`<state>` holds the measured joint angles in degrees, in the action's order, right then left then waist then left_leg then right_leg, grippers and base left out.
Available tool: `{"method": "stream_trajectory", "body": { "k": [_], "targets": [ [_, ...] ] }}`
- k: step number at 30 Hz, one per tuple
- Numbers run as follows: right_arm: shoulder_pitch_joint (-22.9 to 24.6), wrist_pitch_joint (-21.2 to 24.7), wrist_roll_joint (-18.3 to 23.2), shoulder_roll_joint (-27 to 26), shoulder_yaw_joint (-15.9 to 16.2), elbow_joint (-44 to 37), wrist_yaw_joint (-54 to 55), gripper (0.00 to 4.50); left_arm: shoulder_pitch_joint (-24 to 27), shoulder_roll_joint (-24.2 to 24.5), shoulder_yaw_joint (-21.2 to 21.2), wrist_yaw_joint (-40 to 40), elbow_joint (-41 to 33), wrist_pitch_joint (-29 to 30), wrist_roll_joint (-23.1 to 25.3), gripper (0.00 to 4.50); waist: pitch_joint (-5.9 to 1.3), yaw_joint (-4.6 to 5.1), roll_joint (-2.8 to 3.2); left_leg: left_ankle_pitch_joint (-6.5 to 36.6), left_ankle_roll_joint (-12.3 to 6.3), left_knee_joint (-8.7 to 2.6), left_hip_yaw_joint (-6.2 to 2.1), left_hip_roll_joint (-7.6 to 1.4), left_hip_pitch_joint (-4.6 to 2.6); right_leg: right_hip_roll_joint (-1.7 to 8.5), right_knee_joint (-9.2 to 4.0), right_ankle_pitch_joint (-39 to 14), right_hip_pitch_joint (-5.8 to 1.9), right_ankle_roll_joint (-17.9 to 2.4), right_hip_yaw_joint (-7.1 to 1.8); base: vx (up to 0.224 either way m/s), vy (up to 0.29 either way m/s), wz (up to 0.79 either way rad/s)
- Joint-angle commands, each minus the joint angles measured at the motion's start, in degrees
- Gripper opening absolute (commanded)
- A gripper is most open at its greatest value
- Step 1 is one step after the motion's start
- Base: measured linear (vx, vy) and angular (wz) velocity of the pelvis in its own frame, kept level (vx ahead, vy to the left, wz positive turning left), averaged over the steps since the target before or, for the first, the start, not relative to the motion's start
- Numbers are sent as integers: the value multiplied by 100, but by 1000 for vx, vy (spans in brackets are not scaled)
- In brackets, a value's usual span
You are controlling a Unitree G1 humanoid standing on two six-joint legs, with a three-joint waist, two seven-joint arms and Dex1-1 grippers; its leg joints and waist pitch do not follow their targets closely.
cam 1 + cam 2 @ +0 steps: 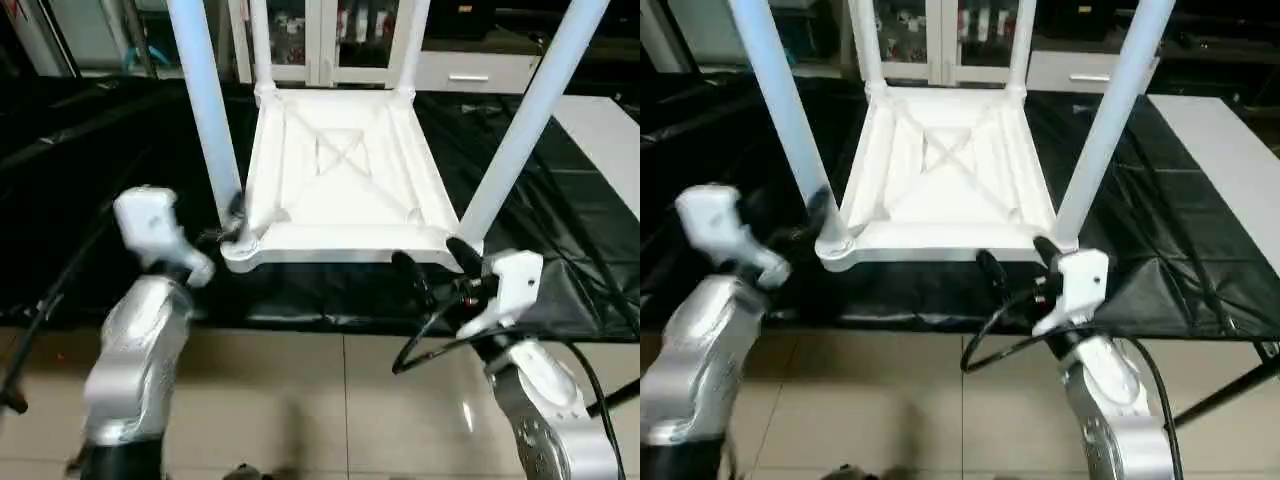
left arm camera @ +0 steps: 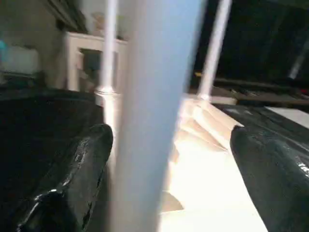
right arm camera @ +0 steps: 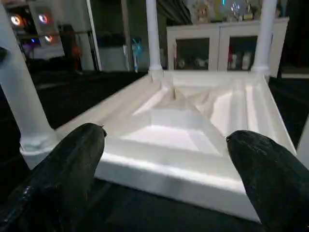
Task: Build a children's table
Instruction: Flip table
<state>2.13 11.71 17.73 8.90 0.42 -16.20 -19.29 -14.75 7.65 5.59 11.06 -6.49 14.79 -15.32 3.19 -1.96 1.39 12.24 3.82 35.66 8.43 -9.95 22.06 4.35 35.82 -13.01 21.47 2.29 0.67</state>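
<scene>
Four legs (image 1: 208, 110) rise from the tabletop (image 1: 340, 175); both end effectors gape empty, left (image 2: 159, 164) straddling one.

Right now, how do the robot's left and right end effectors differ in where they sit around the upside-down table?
The left end effector has its fingers either side of the near-left leg, low by the corner socket; the right end effector has nothing between its fingers. The left one is at the tabletop's corner, while the right one faces its near edge, beside the near-right leg. Both are open.
</scene>
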Motion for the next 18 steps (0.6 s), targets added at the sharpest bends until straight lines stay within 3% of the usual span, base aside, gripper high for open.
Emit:
{"method": "stream_trajectory", "body": {
  "k": [1,2,5,6,10,11,18],
  "targets": [
    [-3,36,48,11,-36,-68,15,450,-233,52,-11,-227,493,51,333,438,-355,2,9,614,35,-499,-45,-184,-61,215,-366,472,-184,-1006,-143,0,0,0],
    [-4,40,49,13,-34,-76,21,450,-336,72,15,-362,645,55,441,438,-368,1,45,519,16,-483,-44,-173,-66,205,-351,626,-186,-1009,-139,0,0,0],
    [17,54,52,9,-13,-123,26,450,-751,75,185,-679,1111,-57,531,438,-398,-4,31,373,-54,-451,-41,-153,-73,205,-329,1044,-211,-1065,-132,0,0,0],
    [27,59,49,6,-5,-143,26,450,-866,62,238,-718,1206,-79,493,438,-397,-8,61,395,-48,-457,-46,-156,-77,207,-324,1020,-210,-1094,-127,0,0,0],
    [27,72,57,-10,-9,-169,24,450,-1078,56,258,-652,1410,-138,413,438,-375,-7,53,667,-33,-484,-44,-181,-78,218,-351,704,-204,-1219,-126,0,0,0],
    [30,68,51,-17,-5,-171,37,450,-1244,-24,253,-547,1505,-219,336,438,-378,-8,88,752,-9,-489,-48,-189,-88,225,-349,606,-196,-1259,-128,0,0,0],
    [68,102,114,-33,14,-210,6,450,-1319,-97,234,-434,1510,-108,198,409,-389,-14,77,657,-100,-473,-44,-184,-67,234,-340,737,-223,-1342,-127,0,0,0]
  ]
}}
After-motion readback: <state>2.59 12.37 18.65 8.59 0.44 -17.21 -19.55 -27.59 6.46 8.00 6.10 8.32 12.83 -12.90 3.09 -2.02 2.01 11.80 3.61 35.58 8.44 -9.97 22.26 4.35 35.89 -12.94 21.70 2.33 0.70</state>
